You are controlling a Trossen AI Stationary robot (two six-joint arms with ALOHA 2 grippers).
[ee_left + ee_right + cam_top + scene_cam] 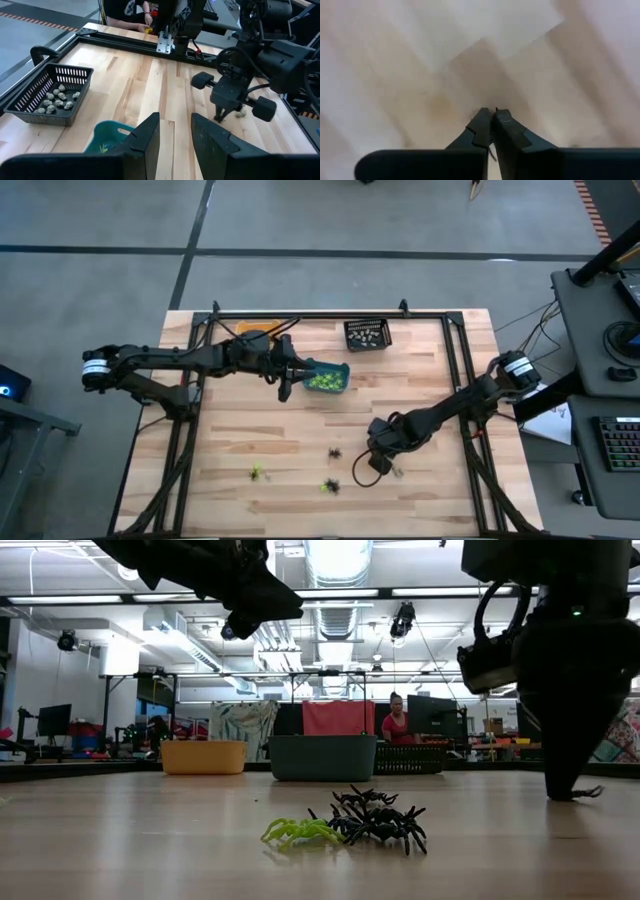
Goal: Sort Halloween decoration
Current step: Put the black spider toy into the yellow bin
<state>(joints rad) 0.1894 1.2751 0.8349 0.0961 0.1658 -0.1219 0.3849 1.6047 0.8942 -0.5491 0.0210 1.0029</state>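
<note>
Low on the wooden table, near centre: a lime green spider touching black spiders at its 3 o'clock. Farther back, in a row: orange bin, dark teal bin, black basket. At 3 o'clock, right gripper down at the tabletop, dark legs at its tip. Left arm overhead at 11 o'clock. Behind, a person in red.

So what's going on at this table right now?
Two robot arms are sorting small plastic spiders into bins. The right pincer is down at the wooden table with its fingers shut, apparently on a black spider. The left pincer hovers by the teal bin of green spiders. The black basket holds pale skulls. Green and black spiders are unsorted.
</note>
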